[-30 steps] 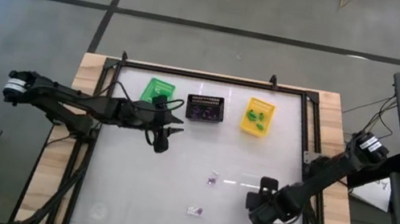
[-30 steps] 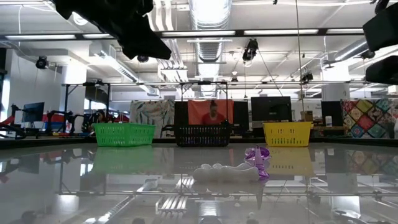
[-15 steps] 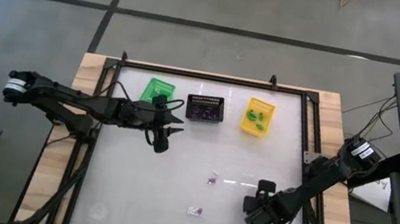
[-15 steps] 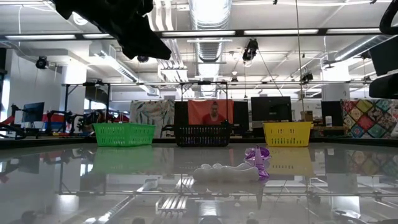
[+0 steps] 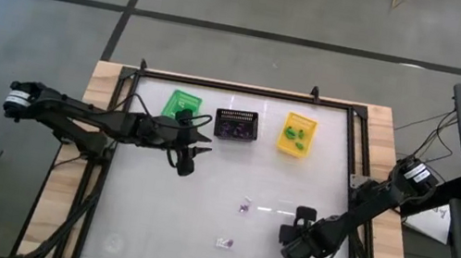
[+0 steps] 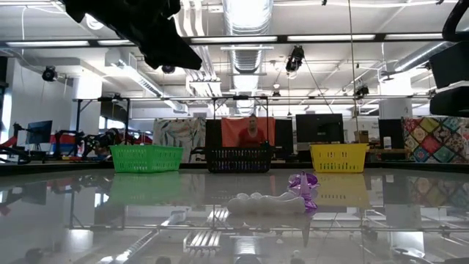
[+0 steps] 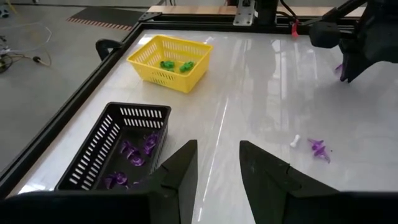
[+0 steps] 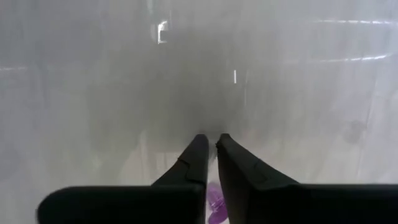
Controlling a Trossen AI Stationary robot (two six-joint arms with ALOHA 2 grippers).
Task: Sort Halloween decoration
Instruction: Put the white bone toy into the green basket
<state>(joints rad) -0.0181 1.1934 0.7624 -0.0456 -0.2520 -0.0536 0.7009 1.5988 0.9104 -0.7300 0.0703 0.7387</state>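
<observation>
right gripper (image 8: 211,149) clenched on a purple trinket (image 8: 214,202) | tiny, light, probably slippery, pinch mid-body | left gripper (image 7: 217,165) parted, empty

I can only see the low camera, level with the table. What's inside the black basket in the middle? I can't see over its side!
Observer: The black basket has purple trinkets in it.
Operator: And the yellow one?
Observer: The yellow basket holds green trinkets.
Operator: Is anything being held right now?
Observer: Yes. The right hand is shut on one purple piece, which shows in its wrist view.
</observation>
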